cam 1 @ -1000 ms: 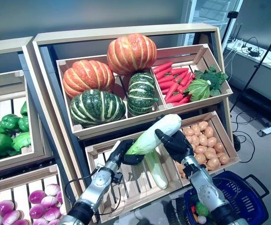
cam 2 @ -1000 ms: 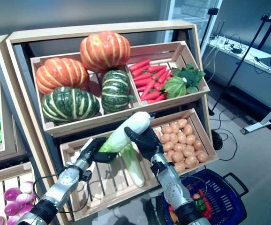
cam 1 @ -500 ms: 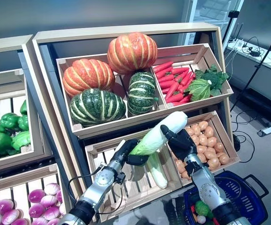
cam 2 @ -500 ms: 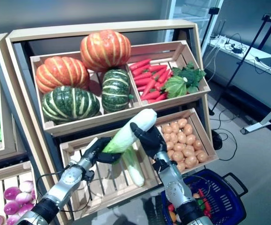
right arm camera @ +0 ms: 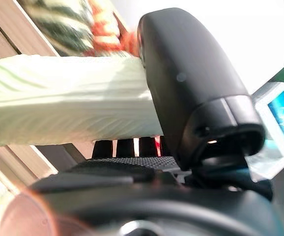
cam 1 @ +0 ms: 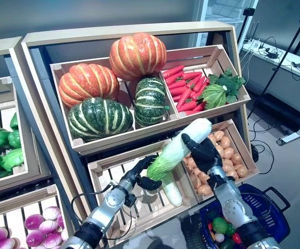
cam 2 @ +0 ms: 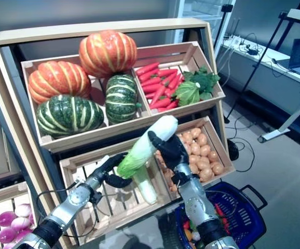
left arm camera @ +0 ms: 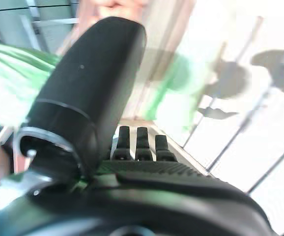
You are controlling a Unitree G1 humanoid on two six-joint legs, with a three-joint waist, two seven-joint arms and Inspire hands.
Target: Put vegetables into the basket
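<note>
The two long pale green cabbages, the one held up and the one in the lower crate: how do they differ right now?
The held pale green napa cabbage is lifted above the slatted wooden crate, tilted with its white end high; the second napa cabbage lies on the slats. The held one is gripped by the right hand, with the left hand at its leafy end; the other is untouched. Both look alike in shape and colour.

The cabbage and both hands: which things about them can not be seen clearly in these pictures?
- Left hand: left wrist view blurred; whether its fingers touch the cabbage is unclear.
- Right hand: its fingers are hidden behind the cabbage in the eye views.
- Second cabbage in the crate: upper end covered by the held one.
- Blue basket: cut by the bottom edge, contents partly hidden by the right arm.
</note>
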